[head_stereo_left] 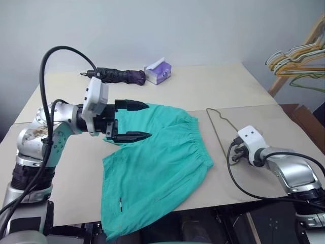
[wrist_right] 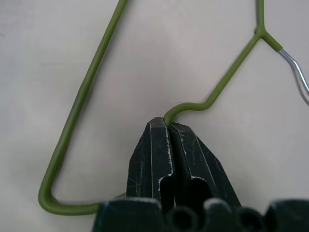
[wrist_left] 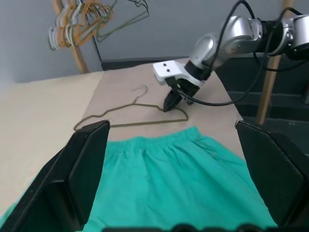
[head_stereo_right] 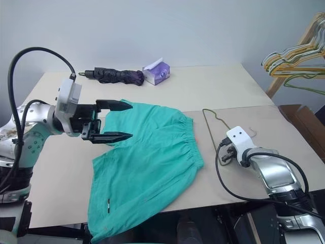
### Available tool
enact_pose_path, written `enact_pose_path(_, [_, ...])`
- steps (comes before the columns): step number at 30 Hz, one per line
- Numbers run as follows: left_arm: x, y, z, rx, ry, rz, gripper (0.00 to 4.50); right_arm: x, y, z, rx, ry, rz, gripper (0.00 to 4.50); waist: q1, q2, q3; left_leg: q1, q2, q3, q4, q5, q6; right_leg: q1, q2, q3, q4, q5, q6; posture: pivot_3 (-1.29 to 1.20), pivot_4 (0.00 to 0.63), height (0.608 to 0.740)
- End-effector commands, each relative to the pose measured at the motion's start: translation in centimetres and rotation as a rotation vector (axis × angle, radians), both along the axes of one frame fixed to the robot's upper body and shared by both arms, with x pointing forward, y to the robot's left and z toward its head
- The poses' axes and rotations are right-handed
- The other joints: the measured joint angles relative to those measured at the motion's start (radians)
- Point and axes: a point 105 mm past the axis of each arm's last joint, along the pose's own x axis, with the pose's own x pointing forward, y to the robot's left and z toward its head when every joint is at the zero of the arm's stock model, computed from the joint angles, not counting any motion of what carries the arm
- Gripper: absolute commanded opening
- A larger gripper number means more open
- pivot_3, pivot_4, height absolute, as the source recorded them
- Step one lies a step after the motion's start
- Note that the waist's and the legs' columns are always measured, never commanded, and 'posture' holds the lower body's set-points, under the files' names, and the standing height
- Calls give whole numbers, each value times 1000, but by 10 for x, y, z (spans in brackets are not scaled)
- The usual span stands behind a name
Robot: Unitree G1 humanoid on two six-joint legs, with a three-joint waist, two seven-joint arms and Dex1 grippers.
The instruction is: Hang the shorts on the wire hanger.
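Shorts [head_stereo_left: 152, 173]: teal-green cloth, spread flat on the beige surface [head_stereo_left: 244, 91]. The nearest leg hem hangs over the surface's front edge; the gathered waistband runs along the side toward the wire hanger. A small dark mark shows on the cloth near the front.

Left gripper [head_stereo_left: 133, 121]: black fingers, jaws standing wide open and holding nothing. It hangs level above the far corner of the shorts, pointing toward the robot's right. No contact with the cloth can be made out.

Right gripper [wrist_right: 170, 124]: tilted down onto the surface just right of the shorts. Jaws closed on the wire hanger, pinching a bend in the wire on one sloping shoulder arm, short of the neck.

Wire hanger [head_stereo_left: 219, 127]: one thin olive wire, triangular, lying flat on the surface just beside the waistband, apart from it. The bare metal hook [wrist_right: 297, 77] curves off past the neck.

Folded umbrella [head_stereo_left: 119, 75]: dark, lying along the far part of the surface.

Tissue box [head_stereo_left: 158, 72]: purple and white, just beside the umbrella's end.

Bunch of hangers [head_stereo_left: 297, 61]: yellow, white and green, hung on a wooden stand beyond the surface's right corner.
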Motion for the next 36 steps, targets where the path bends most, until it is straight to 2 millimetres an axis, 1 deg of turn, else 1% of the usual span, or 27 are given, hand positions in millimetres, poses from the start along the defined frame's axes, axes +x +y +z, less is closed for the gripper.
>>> enact_pose_path(1, [12, -5, 8, -17, -13, 54, 4500, 17, -5, 52, -155, -255, 96, 44, -3, 2, -2, -1, 0, 0, 0, 0, 0, -1, 0, 0, 0, 0, 0, -159, 7, 740])
enact_pose_path(2, [19, -7, 8, -24, -13, 77, 4500, 20, -8, 64, -224, -317, 133, 44, -5, 4, -3, -1, 0, 0, 0, 0, 0, -1, 0, 0, 0, 0, 0, -167, 2, 740])
enact_pose_path(5, [32, -11, 12, -50, -13, 119, 4500, 24, -9, 91, -376, -460, 241, 44, -12, 7, -6, -1, 0, 0, 0, 0, 0, -1, 0, 0, 0, 0, 1, -186, 0, 740])
enact_pose_path(6, [37, -13, 15, -65, -20, 128, 4500, 25, -7, 103, -448, -532, 304, 44, -16, 7, -7, 0, 0, 0, 0, 0, 0, -1, 0, 0, 0, 0, 0, -190, 0, 740])
enact_pose_path(8, [44, -14, 19, -84, -24, 143, 4500, 24, -3, 118, -563, -632, 416, 44, -27, 8, -7, 0, 0, 0, 1, 0, 0, 0, 0, 0, 0, 0, 1, -206, 0, 740])
enact_pose_path(10, [51, -15, 25, -90, -34, 150, 4500, 23, 1, 129, -734, -729, 542, 44, -39, 8, -7, -1, -1, 0, 1, 0, 0, 0, -1, 0, 0, 0, 1, -214, 0, 740])
enact_pose_path(12, [60, -15, 33, -92, -33, 163, 4500, 19, 6, 137, -866, -804, 678, 44, -58, 9, -8, -1, -2, 0, 1, 0, -1, 0, -2, 0, 0, 0, 1, -222, 0, 740])
enact_pose_path(16, [71, -16, 42, -56, -8, 149, 4500, 16, 13, 151, -1044, -945, 863, 44, -101, 9, -8, -1, -3, 0, 1, 1, -2, 0, -4, 0, 0, 0, 2, -230, 0, 740])
enact_pose_path(20, [75, -21, 41, -19, 46, 88, 4500, 16, 22, 158, -1119, -1045, 974, 44, -148, 11, -10, 0, -4, 0, 0, 2, -3, 1, -5, 1, 0, 0, 2, -236, 0, 740])
enact_pose_path(23, [79, -29, 30, 54, 91, 57, 4500, 15, 34, 163, -1133, -1120, 1040, 44, -176, 12, -10, 1, -5, -1, 0, 4, -7, 1, -5, 1, 1, 0, 3, -241, 0, 740])
enact_pose_path(25, [86, -37, 22, 99, 129, 60, 4500, 14, 43, 166, -1134, -1162, 1081, 44, -193, 12, -10, 2, -5, -1, 0, 5, -7, 2, -5, 1, 1, 1, 3, -245, 0, 740])
enact_pose_path(27, [88, -44, 14, 162, 157, 44, 4500, 14, 49, 167, -1142, -1178, 1116, 44, -204, 12, -10, 2, -6, -2, 0, 5, -8, 2, -6, 1, 1, 1, 4, -250, 0, 740])
enact_pose_path(30, [86, -50, 4, 248, 208, -3, 4500, 15, 53, 168, -1147, -1187, 1141, 44, -223, 12, -10, 2, -7, -2, 0, 5, -8, 2, -6, 1, 1, 2, 5, -258, 0, 740])
enact_pose_path(31, [85, -51, 1, 269, 209, -19, 4500, 15, 54, 168, -1145, -1190, 1139, 44, -227, 12, -10, 1, -7, -2, -1, 5, -8, 2, -6, 1, 1, 2, 5, -260, 0, 740])
enact_pose_path(33, [85, -52, -12, 343, 185, -25, 4500, 16, 56, 170, -1142, -1198, 1140, 44, -239, 12, -10, 2, -7, -2, -1, 5, -8, 2, -7, 2, 1, 1, 5, -264, 0, 740])
enact_pose_path(36, [86, -51, -21, 398, 182, -35, 4500, 15, 58, 171, -1140, -1203, 1143, 44, -252, 12, -10, 2, -7, -2, -1, 5, -8, 2, -7, 2, 2, 2, 5, -269, 0, 740])
